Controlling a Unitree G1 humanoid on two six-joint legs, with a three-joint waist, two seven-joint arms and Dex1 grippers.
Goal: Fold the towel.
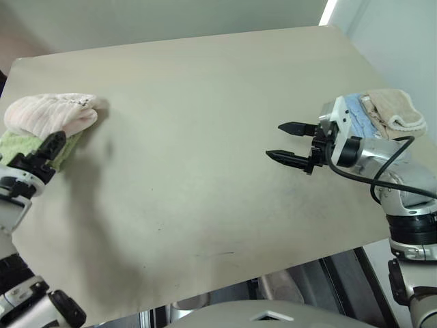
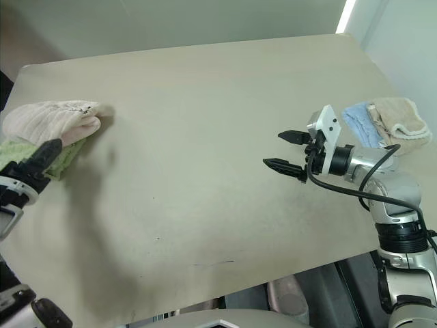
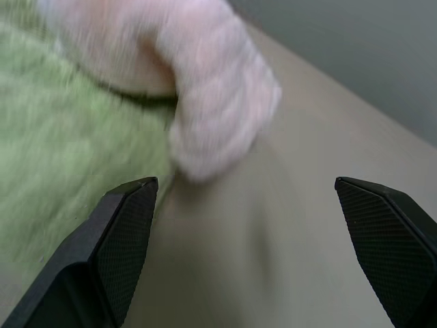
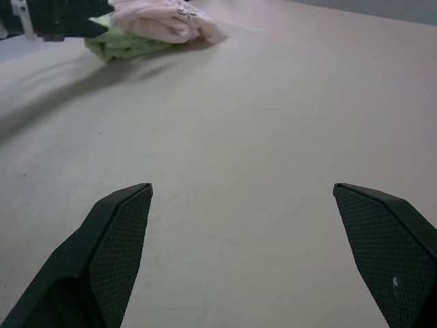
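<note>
1. Towel (image 1: 54,113): pale pink terry, small dark embroidered mark near one edge.
2. Green cloth (image 1: 20,145): light green terry.
3. Blue cloth (image 2: 360,123): light blue.
4. Beige cloth (image 2: 401,116): beige.
5. Table (image 1: 205,137): plain tan.
6. Right gripper (image 1: 292,142): black fingers.

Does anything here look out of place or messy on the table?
Slightly. The pink towel lies as a rounded bundle on the green cloth at the table's left edge, bulging rather than flat. The left gripper is open just short of it, the right gripper open over bare table. Nothing is spilled or damaged.
</note>
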